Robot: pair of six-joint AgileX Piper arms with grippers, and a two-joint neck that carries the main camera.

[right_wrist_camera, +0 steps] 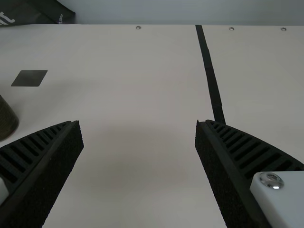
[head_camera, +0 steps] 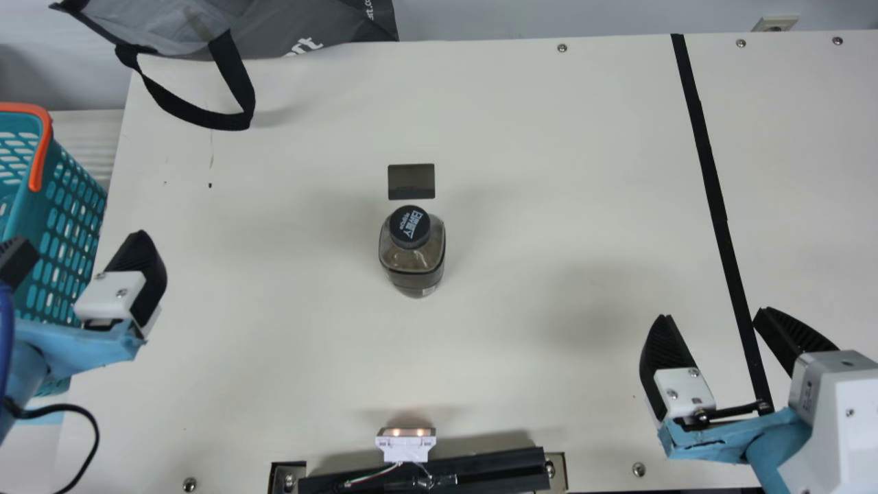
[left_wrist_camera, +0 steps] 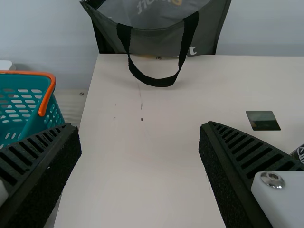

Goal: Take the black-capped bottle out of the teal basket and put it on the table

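Cream table [head_camera: 514,137], one bottle [head_camera: 413,257] atop; one teal basket [head_camera: 65,213] beside; left tool [head_camera: 81,239], right tool [head_camera: 714,313], fingers spread.

Basket [head_camera: 67,226] left, bag [head_camera: 322,24] back left, bottle [head_camera: 413,252] on table [head_camera: 521,151], card [head_camera: 411,180] just behind bottle

Black-capped bottle [head_camera: 413,259], see-thru w/ rounded shoulders, stands upright nr ctr of cream tabletop [head_camera: 514,171], cap on. Teal basket [head_camera: 65,213], perforated w/ orange handle [head_camera: 42,151], sits at its L edge.
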